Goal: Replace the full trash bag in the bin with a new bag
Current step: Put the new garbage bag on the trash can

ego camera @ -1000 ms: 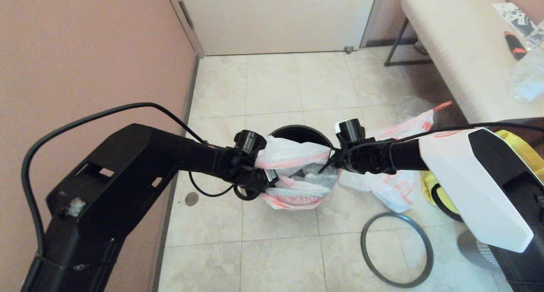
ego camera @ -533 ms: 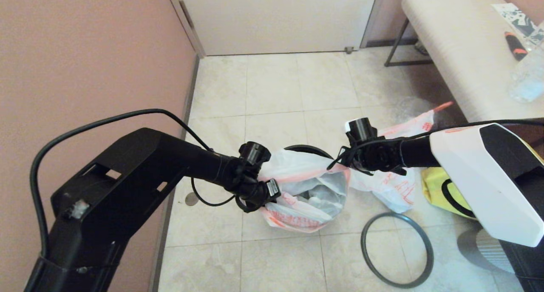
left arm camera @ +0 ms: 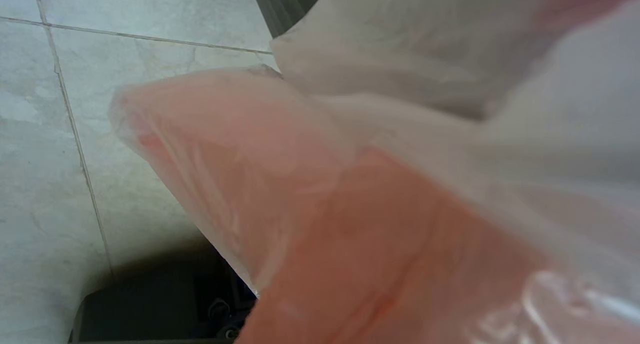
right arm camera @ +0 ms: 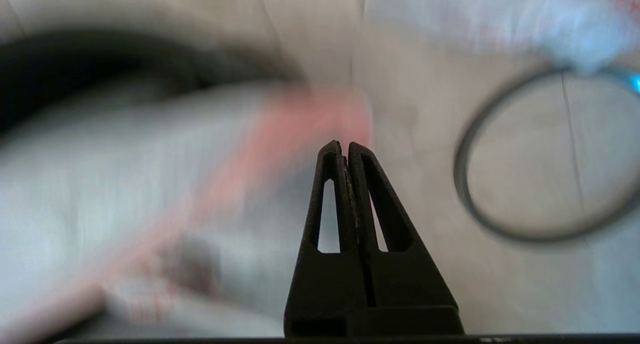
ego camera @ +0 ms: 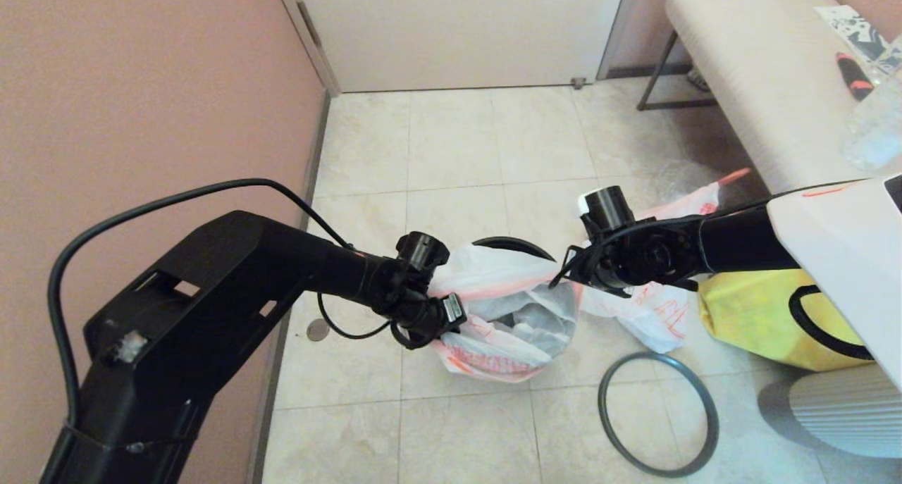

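Observation:
The new bag (ego camera: 504,276) hangs from my left gripper, its mouth open over the black bin (ego camera: 511,242), whose far rim shows behind it. My left gripper (ego camera: 452,309) holds the bag's left edge; in the left wrist view the bag's plastic (left arm camera: 350,209) covers the fingers. My right gripper (ego camera: 564,271) is shut on nothing, just above the bag's pink-orange band at its right edge (right arm camera: 310,118). The full trash bag (ego camera: 652,315) lies on the floor behind my right arm, orange tail (ego camera: 733,176) pointing away. The grey hoop (ego camera: 601,408) lies flat on the tiles near me.
A yellow tote (ego camera: 754,315) sits right of the full bag. A padded bench (ego camera: 761,82) with a clear bottle (ego camera: 874,128) stands at the far right. The pink wall (ego camera: 141,82) runs close along the left, with a door straight ahead.
My right gripper has moved right and up. The bag still hangs over the bin, and my left gripper has stayed at about the same height.

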Controlling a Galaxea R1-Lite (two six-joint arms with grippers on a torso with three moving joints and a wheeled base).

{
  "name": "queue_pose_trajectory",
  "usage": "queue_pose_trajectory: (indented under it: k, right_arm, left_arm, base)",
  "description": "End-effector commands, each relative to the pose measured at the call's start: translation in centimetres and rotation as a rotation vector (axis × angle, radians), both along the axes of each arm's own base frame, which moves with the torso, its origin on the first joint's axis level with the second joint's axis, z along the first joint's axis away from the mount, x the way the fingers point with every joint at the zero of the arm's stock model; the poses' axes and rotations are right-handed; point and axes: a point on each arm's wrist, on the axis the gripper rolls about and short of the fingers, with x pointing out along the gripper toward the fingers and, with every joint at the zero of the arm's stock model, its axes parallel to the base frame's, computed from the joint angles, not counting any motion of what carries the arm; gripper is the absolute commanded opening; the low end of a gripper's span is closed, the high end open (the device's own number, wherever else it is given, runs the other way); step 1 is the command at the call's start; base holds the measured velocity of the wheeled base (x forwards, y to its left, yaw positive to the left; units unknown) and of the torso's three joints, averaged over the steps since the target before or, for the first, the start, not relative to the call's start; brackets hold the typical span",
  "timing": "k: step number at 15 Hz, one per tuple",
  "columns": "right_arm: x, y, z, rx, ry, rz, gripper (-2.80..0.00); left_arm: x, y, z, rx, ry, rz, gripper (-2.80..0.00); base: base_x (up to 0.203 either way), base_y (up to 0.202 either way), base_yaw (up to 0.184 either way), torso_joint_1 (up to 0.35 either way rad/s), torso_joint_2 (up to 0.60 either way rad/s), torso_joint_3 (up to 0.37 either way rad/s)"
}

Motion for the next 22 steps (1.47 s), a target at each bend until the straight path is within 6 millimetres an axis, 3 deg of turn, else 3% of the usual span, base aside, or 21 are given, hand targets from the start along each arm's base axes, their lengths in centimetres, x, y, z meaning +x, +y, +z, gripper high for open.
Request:
queue_pose_trajectory:
  k: [1, 5, 8, 12, 16, 22]
  right_arm:
    - [-1.1, 0.5, 0.2, -0.013, 0.037, 0.017, -2.8]
    - [0.2, 1.3, -3.2, -0.033, 0.085, 0.023, -2.8]
    - [1.4, 1.9, -4.4, -0.009, 0.065, 0.037, -2.8]
    - [2.6, 1.8, -3.4, 0.028, -0.018, 0.029, -2.8]
    - [1.9, 1.3, -1.2, 0.048, -0.052, 0.023, -2.8]
    - [4.0, 1.5, -2.4, 0.068, -0.103, 0.013, -2.8]
  left_arm:
    - [0.0, 0.0, 0.0, -0.004, 0.001, 0.003, -2.8]
    - [0.3, -0.2, -0.3, -0.005, 0.003, 0.001, -2.8]
    - [0.4, -0.3, -0.8, -0.008, 0.013, -0.004, -2.8]
    - [1.1, -0.3, -2.7, 0.009, 0.043, 0.0, -2.8]
    - [1.7, 0.0, -3.5, 0.015, 0.046, 0.015, -2.8]
    - [1.2, -1.0, -4.0, 0.03, 0.06, -0.025, -2.8]
  base:
    - [0.0, 0.0, 0.0, 0.0, 0.0, 0.0]
    - [0.0, 0.0, 0.0, 0.0, 0.0, 0.0]
    - [0.0, 0.0, 0.0, 0.0, 0.0, 0.0]
    - [0.0, 0.0, 0.0, 0.0, 0.0, 0.0]
    - [0.0, 0.0, 0.0, 0.0, 0.0, 0.0]
    - [0.0, 0.0, 0.0, 0.0, 0.0, 0.0]
